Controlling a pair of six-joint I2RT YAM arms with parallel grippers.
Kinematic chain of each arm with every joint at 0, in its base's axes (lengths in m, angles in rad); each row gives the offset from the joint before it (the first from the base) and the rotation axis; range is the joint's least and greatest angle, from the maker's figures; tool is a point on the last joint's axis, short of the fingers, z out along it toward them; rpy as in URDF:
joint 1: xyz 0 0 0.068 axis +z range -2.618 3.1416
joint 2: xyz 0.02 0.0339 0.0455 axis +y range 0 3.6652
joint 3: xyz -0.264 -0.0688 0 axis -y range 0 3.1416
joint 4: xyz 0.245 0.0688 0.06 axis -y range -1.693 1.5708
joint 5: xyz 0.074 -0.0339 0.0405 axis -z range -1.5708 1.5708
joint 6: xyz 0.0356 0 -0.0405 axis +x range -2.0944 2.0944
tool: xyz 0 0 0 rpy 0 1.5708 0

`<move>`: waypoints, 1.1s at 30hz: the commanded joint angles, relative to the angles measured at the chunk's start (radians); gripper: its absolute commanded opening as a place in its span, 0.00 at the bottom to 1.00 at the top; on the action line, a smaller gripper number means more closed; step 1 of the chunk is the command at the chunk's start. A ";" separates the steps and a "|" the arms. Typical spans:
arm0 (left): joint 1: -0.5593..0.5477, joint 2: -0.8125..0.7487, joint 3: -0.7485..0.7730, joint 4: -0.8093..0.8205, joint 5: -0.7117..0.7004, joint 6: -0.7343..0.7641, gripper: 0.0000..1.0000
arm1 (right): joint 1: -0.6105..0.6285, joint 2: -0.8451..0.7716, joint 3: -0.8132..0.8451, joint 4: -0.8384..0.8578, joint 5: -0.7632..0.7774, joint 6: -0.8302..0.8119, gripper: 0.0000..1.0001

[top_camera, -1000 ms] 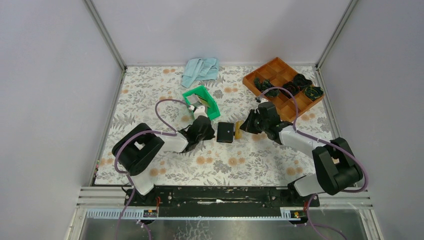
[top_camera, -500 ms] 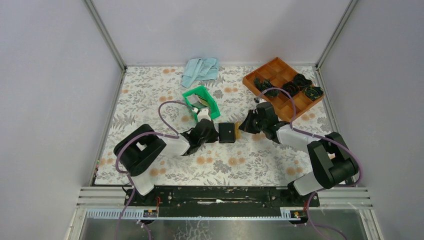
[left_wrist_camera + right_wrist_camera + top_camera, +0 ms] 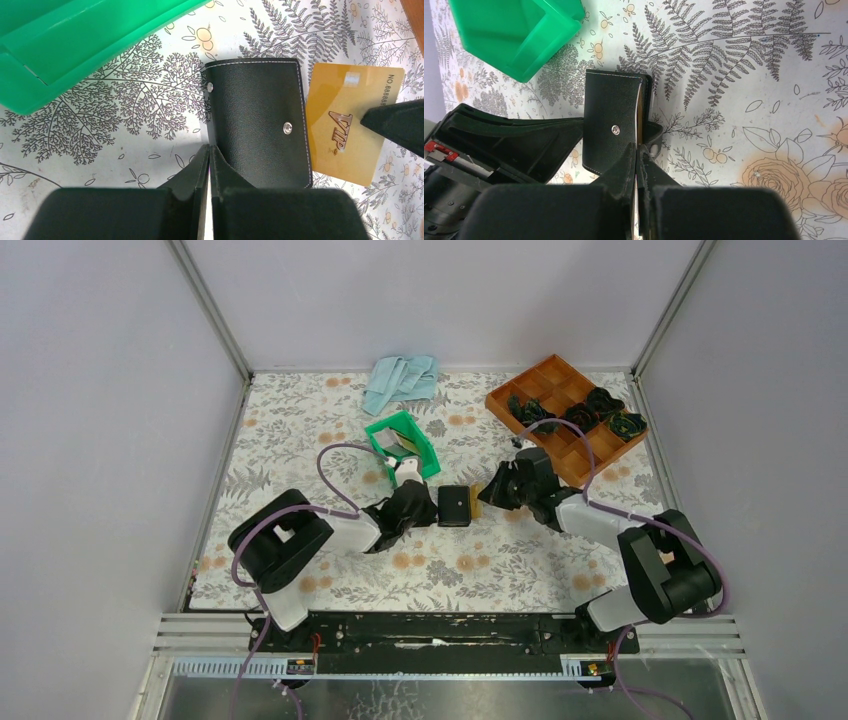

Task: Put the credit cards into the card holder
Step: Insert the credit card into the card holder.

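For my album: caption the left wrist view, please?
Left gripper clamps the black card holder; a gold VIP card meets its far edge.

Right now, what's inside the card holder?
One gold VIP card is entering the card holder at its open side, and most of it sticks out. The black cover hides how deep the card sits and whether other cards are inside.

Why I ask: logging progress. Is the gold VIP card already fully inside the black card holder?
No: the left wrist view shows most of the gold card exposed beyond the card holder, past its right edge.
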 commanded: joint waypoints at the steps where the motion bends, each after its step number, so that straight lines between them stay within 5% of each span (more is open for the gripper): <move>1: -0.018 0.014 -0.027 -0.050 -0.005 0.004 0.07 | -0.001 -0.059 -0.012 0.060 -0.032 0.033 0.00; 33: -0.039 -0.005 -0.015 -0.094 -0.032 0.010 0.07 | -0.020 -0.066 -0.092 0.101 -0.058 0.041 0.00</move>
